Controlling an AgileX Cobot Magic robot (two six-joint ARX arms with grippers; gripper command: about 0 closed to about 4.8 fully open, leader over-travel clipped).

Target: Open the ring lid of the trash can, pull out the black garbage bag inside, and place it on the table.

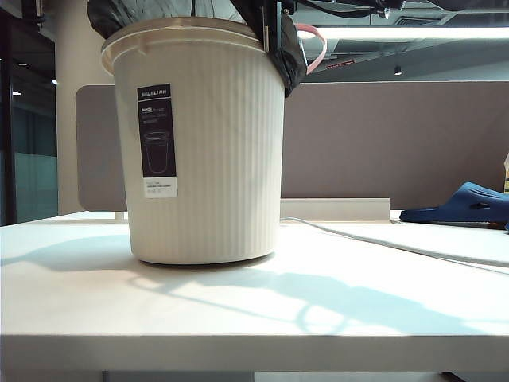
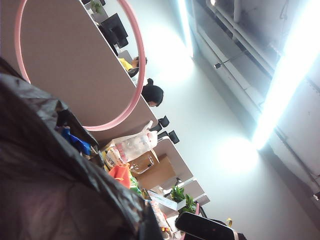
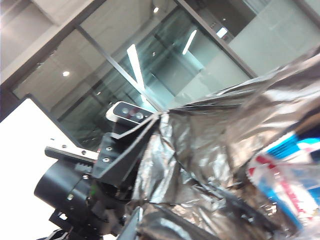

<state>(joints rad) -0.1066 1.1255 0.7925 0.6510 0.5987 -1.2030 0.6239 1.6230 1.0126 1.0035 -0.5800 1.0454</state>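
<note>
The table [image 1: 254,318] spans the exterior view, with the trash can [image 1: 203,143] standing upright left of centre. The black garbage bag [image 1: 282,52] bulges above the cream rim and hangs over it at about two o'clock. The ring lid [image 1: 318,48] is off the rim, a pink arc showing beside the bag at the can's two o'clock. A dark blue slipper [image 1: 465,203] lies at three o'clock, well apart. The left gripper [image 3: 125,150] has its fingers pressed together, pinching bag film. The right gripper's fingers, out of view, are closed; what they hold cannot be told.
</note>
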